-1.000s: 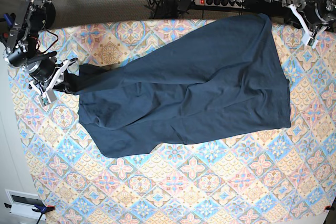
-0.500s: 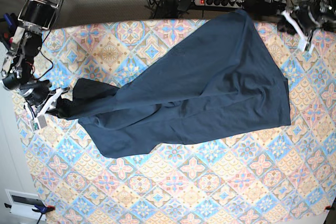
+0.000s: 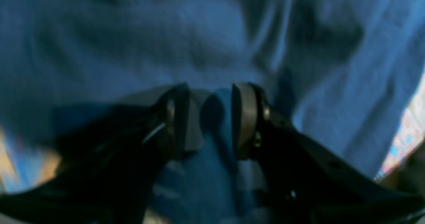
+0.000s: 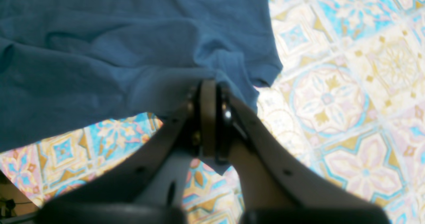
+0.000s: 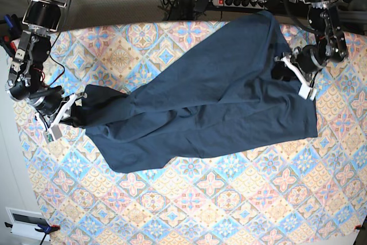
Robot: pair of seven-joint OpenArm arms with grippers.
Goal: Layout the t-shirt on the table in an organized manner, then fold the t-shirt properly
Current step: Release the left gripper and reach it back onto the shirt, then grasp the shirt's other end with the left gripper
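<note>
The right claw (image 5: 70,114) pinches the t-shirt (image 5: 212,101), stretched diagonally across the table (image 5: 229,210); left claw (image 3: 211,117) gapes.

Plain dark navy soft cloth t-shirt (image 5: 218,96); rectangular table's tile-pattern cloth (image 5: 229,199): blue, pink, cream diamonds, floral medallions.
</note>
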